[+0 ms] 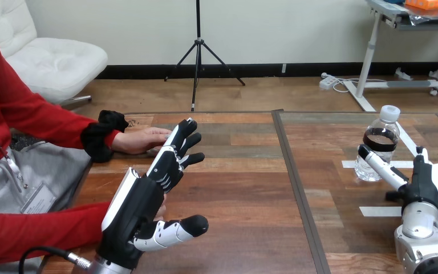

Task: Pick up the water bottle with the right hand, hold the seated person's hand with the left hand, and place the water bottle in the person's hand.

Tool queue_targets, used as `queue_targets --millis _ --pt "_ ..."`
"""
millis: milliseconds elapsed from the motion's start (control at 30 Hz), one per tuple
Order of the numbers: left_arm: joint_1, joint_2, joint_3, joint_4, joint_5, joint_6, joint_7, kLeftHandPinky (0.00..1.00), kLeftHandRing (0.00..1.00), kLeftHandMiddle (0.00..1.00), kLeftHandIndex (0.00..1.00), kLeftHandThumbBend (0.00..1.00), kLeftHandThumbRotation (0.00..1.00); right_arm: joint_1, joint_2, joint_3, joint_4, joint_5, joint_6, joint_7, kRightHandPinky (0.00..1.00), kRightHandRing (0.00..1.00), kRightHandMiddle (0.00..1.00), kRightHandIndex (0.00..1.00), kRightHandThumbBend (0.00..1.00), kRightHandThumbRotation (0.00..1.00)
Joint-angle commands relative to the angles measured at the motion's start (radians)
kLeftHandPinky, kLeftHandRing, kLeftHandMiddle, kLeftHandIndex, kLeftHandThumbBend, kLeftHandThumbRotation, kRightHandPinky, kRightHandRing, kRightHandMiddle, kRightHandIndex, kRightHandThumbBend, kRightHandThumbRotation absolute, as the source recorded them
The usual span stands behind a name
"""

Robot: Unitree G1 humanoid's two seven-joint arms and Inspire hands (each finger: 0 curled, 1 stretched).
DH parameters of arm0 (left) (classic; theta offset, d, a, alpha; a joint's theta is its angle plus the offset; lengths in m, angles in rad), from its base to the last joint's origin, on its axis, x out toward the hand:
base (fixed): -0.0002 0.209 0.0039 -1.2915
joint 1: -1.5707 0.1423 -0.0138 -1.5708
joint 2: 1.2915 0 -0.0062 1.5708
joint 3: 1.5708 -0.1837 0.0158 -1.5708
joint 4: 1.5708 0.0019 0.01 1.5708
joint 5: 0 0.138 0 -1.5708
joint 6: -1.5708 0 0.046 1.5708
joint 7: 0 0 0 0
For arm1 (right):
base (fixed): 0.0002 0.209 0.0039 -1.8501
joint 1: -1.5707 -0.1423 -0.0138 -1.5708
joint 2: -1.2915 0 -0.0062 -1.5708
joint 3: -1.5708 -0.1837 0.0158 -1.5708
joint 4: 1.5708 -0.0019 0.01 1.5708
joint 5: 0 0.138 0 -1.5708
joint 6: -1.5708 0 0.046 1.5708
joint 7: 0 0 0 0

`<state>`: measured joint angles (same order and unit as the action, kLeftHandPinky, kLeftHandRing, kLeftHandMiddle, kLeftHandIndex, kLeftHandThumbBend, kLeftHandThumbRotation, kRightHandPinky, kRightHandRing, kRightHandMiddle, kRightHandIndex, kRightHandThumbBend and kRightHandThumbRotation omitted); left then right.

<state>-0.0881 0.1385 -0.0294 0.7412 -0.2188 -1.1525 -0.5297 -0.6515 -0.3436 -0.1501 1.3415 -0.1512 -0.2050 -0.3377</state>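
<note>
Black-and-white left hand (140, 204), seemingly silver forearm (110, 266)

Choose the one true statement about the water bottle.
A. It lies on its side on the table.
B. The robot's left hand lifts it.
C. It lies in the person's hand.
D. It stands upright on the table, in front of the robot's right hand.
D: the water bottle stands upright on the table, cap up, and the right hand points toward it with straight fingers, not curled round it.
</note>
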Motion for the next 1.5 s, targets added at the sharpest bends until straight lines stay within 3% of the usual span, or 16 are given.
queue_targets --millis 0,533,1167,1467 --pt "-0.026 0.001 0.010 -0.022 0.014 -0.016 0.014 0.86 0.96 1.00 0.98 1.00 0.65 -0.107 -0.027 0.017 -0.013 -0.018 -0.017 -0.005 0.99 1.00 1.00 1.00 1.00 0.58" --pt "-0.003 0.001 0.016 -0.030 0.031 -0.026 0.042 0.85 0.94 0.99 0.97 1.00 0.66 -0.135 -0.040 0.005 -0.010 -0.008 -0.004 0.024 0.96 1.00 1.00 1.00 1.00 0.58" --pt "0.012 0.007 0.020 -0.040 0.030 -0.021 0.053 0.83 0.94 0.98 0.97 1.00 0.66 -0.170 -0.065 0.020 -0.012 -0.021 -0.011 0.035 0.92 1.00 1.00 1.00 1.00 0.63" --pt "0.012 0.008 0.015 -0.039 0.022 -0.014 0.048 0.83 0.94 0.99 0.97 1.00 0.65 -0.168 -0.072 0.009 -0.010 -0.008 -0.020 0.060 0.92 1.00 1.00 1.00 1.00 0.60"
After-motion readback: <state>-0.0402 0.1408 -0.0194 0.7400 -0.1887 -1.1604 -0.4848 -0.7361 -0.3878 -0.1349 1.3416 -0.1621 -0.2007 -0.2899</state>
